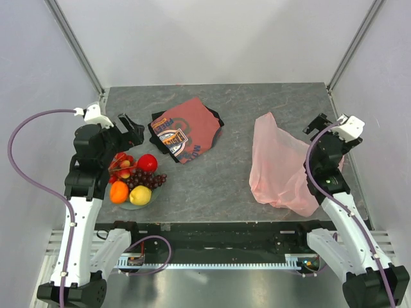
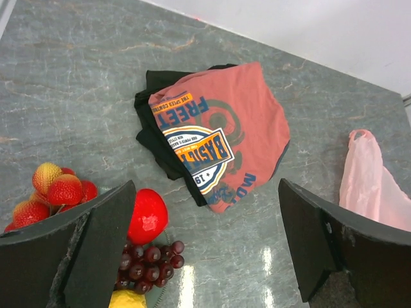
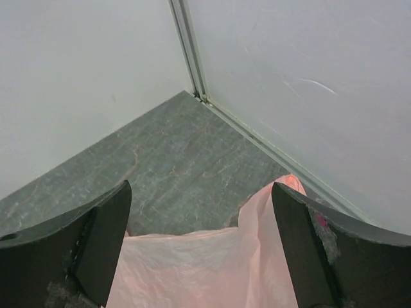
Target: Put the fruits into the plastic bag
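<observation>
Lying limp, the thin translucent pink plastic bag [image 1: 277,168] looked flimsy, best pinched at a handle loop [image 1: 266,119]; both arms' jaws gaped wide, empty.

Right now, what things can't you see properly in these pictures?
- Plate: top view, mostly covered by the fruits piled on it.
- Lemon: left wrist view, cut off by the bottom edge.
- Grapes: left wrist view, partly behind the left fingers.
- Plastic bag: top view, right side behind the right arm; its opening cannot be made out.
- Black cloth: both views, almost all under the red cloth.
</observation>
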### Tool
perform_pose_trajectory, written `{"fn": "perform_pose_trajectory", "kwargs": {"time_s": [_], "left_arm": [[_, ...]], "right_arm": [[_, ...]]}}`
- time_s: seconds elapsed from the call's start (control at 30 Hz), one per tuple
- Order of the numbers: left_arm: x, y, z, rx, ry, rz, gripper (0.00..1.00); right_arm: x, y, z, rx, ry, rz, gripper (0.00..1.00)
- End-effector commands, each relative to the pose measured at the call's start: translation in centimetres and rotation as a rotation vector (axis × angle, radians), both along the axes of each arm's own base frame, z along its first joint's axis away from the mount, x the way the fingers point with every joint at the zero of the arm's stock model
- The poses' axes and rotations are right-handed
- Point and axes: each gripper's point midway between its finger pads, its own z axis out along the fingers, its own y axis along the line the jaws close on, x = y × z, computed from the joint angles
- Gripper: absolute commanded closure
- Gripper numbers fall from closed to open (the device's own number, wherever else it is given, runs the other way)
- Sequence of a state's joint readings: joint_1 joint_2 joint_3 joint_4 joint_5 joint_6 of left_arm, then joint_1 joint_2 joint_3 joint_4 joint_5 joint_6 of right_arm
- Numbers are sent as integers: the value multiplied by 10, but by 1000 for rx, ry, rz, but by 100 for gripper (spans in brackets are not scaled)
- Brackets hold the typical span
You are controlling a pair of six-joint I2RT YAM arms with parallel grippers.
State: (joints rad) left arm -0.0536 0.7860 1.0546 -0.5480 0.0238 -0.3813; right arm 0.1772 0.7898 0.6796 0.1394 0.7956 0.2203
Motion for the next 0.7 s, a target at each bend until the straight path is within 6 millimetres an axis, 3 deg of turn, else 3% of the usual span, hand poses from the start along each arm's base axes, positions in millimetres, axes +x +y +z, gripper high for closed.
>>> {"fn": "perform_pose_trajectory", "kwargs": {"time_s": [0.0, 0.13, 0.17, 0.2, 0.3, 0.37, 0.53, 0.67], "left_arm": [[1, 12, 21, -6, -43, 73, 1], [0, 22, 22, -31, -47, 149, 1], [0, 23, 23, -31, -49, 154, 1], [1, 22, 24, -28, -53, 145, 1], [5, 20, 17, 11, -29, 118, 1], [7, 19, 13, 9, -12, 110, 1], [16, 7, 15, -26, -25, 55, 1], [22, -8, 11, -62, -22, -21, 1]], "right_arm": [[0, 0, 13, 20, 1, -3, 2], [16, 22, 13, -9, 123, 136, 2], [19, 24, 24, -3, 119, 147, 2], [23, 25, 16, -2, 162, 145, 2], [27, 22, 21, 13, 160, 116, 2], [31, 25, 27, 10, 156, 132, 2], [48, 40, 19, 26, 192, 202, 2], [67, 82, -1, 87, 244, 424, 9]]}}
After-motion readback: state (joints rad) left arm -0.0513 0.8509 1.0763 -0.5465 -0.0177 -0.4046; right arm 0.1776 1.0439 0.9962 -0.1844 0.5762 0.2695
